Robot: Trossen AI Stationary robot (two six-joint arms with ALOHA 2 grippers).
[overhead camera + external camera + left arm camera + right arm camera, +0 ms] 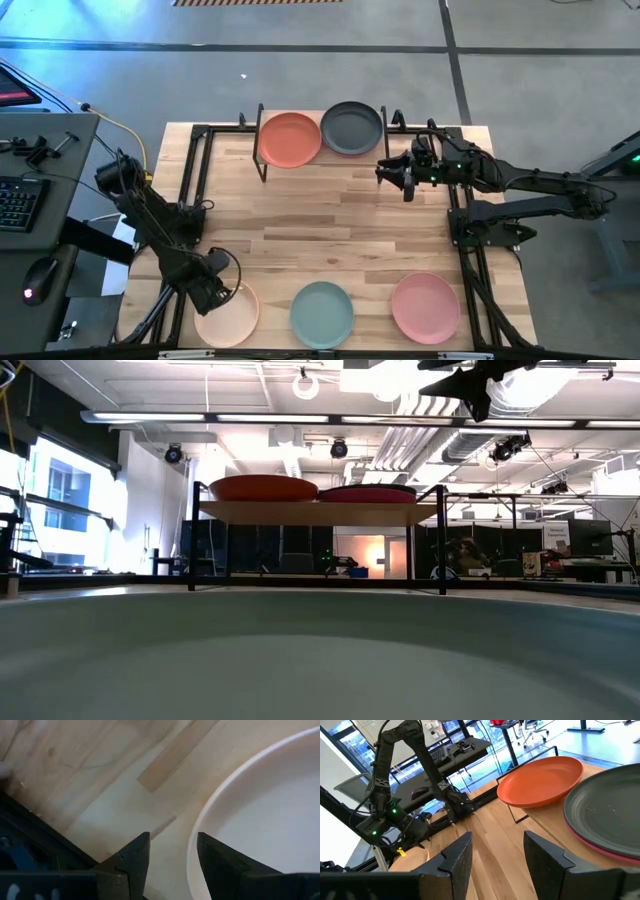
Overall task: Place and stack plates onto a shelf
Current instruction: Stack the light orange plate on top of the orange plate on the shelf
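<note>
The left gripper [222, 291] is parted at the cream plate's [232, 318] rim. The right gripper [392, 178] is parted, empty, beside the shelf [300, 172].

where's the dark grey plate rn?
High view: the dark grey plate sits on the shelf's right half, atop a magenta plate, beside the orange plate; the open right gripper is nearby.

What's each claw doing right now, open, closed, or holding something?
Left claw: open, empty, at the rim of the cream peach plate.
Right claw: open, empty, beside the shelf.
</note>
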